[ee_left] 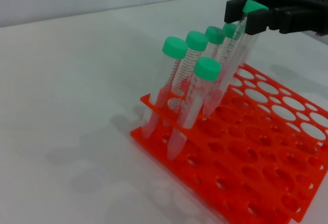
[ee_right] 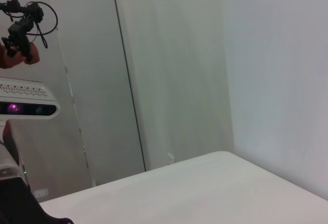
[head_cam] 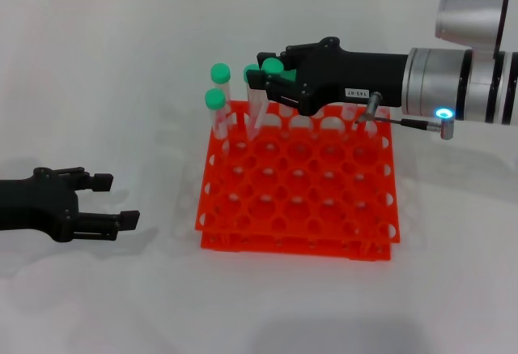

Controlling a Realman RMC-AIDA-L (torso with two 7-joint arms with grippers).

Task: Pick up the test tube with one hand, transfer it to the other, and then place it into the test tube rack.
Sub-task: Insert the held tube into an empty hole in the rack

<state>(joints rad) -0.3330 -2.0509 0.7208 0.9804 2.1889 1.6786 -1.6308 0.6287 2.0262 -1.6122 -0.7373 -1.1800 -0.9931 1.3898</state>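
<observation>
Gripping the test tube [ee_left: 241, 44] just under its green cap at upper centre of the head view, the right claw [head_cam: 271, 83] lowers this light, stiff, slick plastic into the test tube rack [head_cam: 299, 200]; the left claw [head_cam: 113, 200] gapes idle lower left.

white label [head_cam: 357, 92] on right gripper [head_cam: 271, 87], print unreadable
</observation>
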